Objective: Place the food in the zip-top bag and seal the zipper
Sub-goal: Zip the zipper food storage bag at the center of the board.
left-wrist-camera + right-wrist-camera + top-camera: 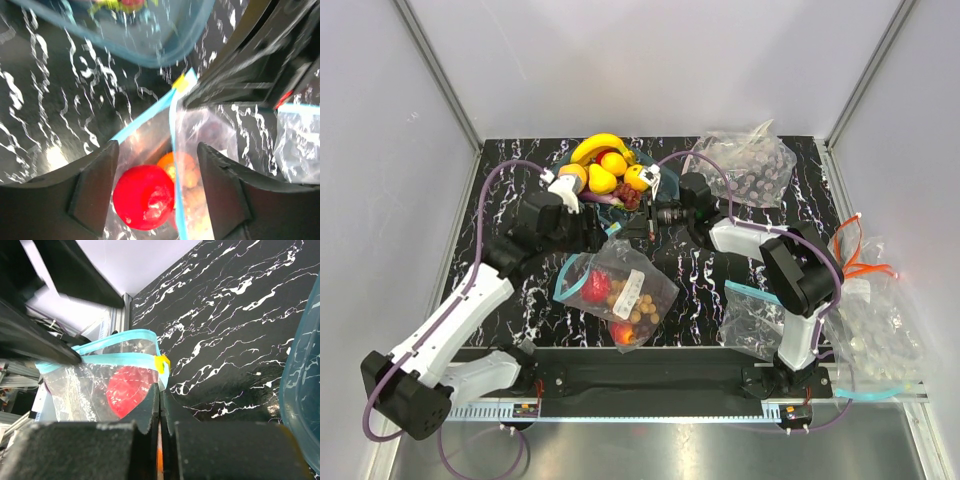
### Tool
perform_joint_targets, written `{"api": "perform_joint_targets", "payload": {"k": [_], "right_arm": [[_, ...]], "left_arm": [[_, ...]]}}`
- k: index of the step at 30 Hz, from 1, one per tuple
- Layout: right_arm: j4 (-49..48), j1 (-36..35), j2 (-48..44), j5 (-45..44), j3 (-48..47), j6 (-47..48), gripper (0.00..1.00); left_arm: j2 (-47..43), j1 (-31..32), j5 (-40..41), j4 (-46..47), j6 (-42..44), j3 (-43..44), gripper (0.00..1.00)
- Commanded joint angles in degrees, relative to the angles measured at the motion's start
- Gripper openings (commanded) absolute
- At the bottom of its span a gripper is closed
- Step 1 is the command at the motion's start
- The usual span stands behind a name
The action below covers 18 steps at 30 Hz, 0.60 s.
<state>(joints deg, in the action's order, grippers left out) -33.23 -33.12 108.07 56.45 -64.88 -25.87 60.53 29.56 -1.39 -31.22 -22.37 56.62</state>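
Starting nearest, we found one zip-top bag mid-table holding two red apples and one nut cluster. The left gripper gaped above its mouth; the right gripper was closed tight beside the zipper. Beyond, one bowl held one banana.

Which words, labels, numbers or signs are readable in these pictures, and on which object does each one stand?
No text can be read in any view.
White label on the zip-top bag: any print on it is too small to read.
Nothing else shows readable writing.
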Motion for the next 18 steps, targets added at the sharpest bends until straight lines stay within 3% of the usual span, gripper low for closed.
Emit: {"api": "perform_joint_targets", "payload": {"k": [1, 9, 18], "right_arm": [[-0.9, -1.2, -3.9, 0.2, 0.5, 2.7, 0.00], [1.8, -1.6, -7.4, 0.5, 1.7, 4.6, 0.00], [6.6, -1.6, -13.8, -0.5, 3.8, 8.5, 0.00]], "left_arm": [[-0.1, -0.2, 2.9, 2.2, 2.4, 5.7, 0.71], [5.1, -1.0, -5.5, 11.2, 6.8, 7.2, 0.63], [3.2, -1.5, -12.5, 18.1, 11.5, 6.3, 0.59]]}}
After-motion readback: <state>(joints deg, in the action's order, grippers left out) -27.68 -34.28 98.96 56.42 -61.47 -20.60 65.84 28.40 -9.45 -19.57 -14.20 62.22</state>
